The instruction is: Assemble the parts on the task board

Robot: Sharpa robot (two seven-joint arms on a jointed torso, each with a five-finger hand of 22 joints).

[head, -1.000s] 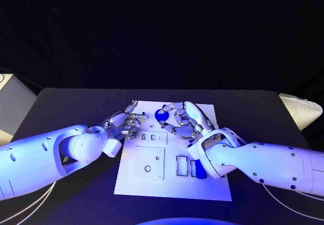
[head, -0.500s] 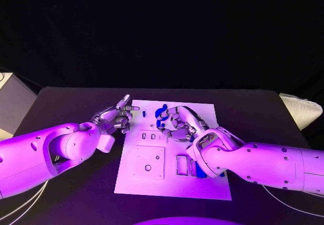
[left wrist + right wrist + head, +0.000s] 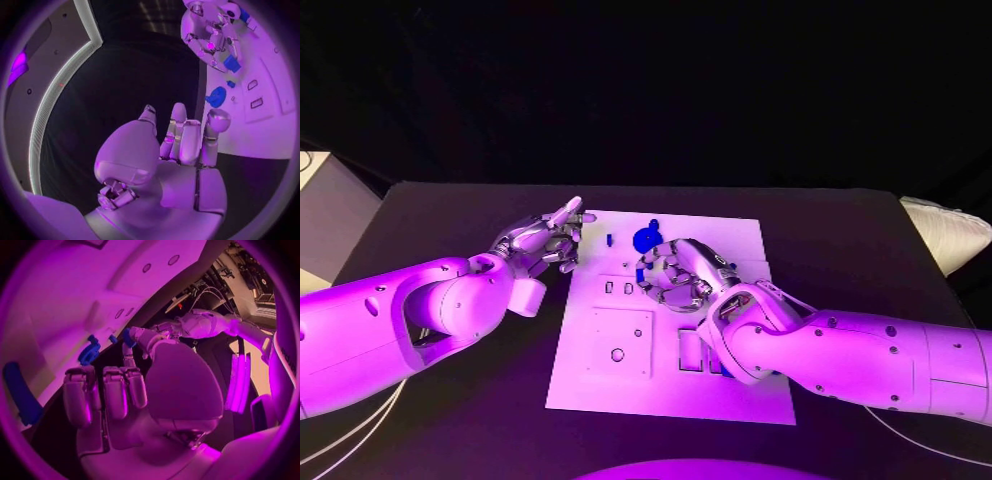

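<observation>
Centre of the frame, on the black desk: white task board. Blue parts: a round one near the board's upper edge, a long one in a slot lower right. Right robot hand: over the board's upper middle, fingers curled; whether it pinches anything, cannot tell. Left robot hand: just left of the board's upper corner, fingers extended, holding nothing.
</observation>
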